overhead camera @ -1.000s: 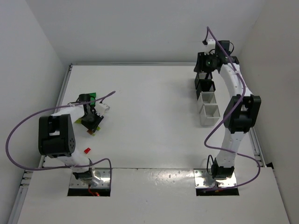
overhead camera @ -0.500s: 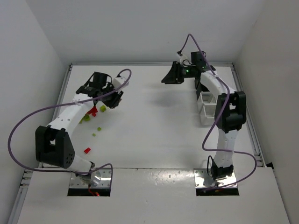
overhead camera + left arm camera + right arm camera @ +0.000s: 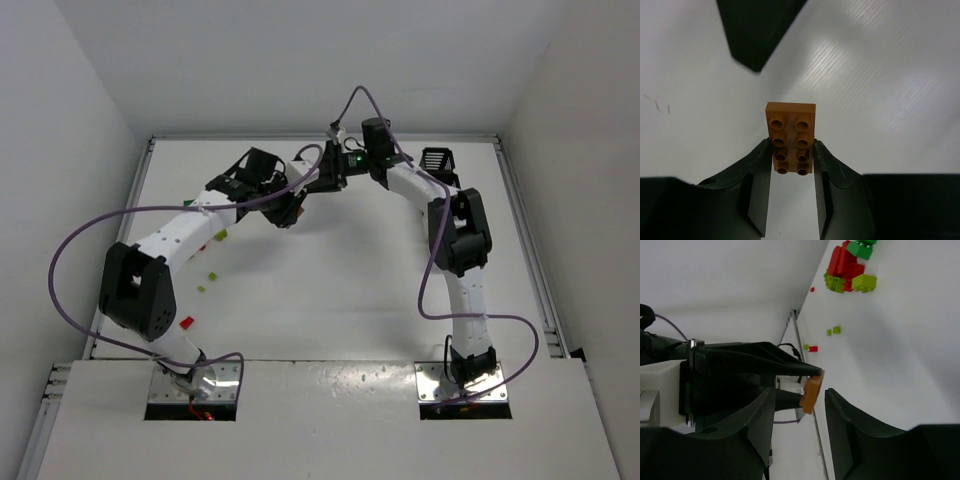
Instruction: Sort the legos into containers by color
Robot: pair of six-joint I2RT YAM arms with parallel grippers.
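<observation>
– What's the left end effector point(image 3: 792, 150) got?
– An orange-brown two-by-four Lego brick point(image 3: 790, 131). It's clamped by the long sides at one end, the other half sticking out free, up off the worktop point(image 3: 880, 75).
– And the right end effector point(image 3: 800, 392)?
– Fingers spread, nosed right up to it. The brick shows in the gap, but I can't tell whether it's truly between them. Looks like a hand-over to me.
– Risky?
– I'd say so. If the left lets go before the right has closed, the brick drops. A grip off-centre on that short free end could twist it out, or the fingers could knock together.
– Where does it go?
– A black container point(image 3: 437, 158) sits back right, well apart from here. The other legos point(image 3: 211, 276) lie far left.
</observation>
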